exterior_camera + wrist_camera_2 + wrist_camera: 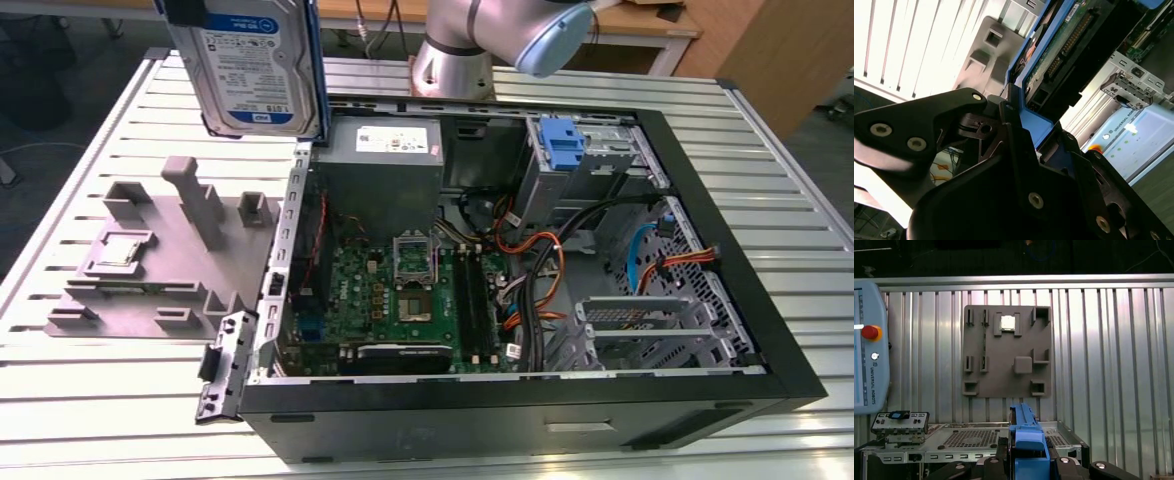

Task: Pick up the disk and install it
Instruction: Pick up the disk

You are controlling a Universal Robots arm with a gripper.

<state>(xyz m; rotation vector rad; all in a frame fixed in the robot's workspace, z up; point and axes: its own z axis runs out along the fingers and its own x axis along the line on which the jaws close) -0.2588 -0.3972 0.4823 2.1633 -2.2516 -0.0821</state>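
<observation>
Since the gripper (1029,455) is clenched on just the blue edge rail of the disk (254,60), which hangs upright above the table (107,400) beside the computer case (534,410) on the exterior view's left, a knock on that case's wall could, I judge, twist it loose. Below it stands a grey holder block (147,270). Loose cables (541,255) crowd the way to the drive cage (627,135).

I see a slatted silver metal desk (120,400) spreading beneath my pincer (1026,460), glaring bright in the second wrist view. Past the desk's far edge, beyond the pincer, light wooden furniture (761,50) stands on grey floor (830,150).
</observation>
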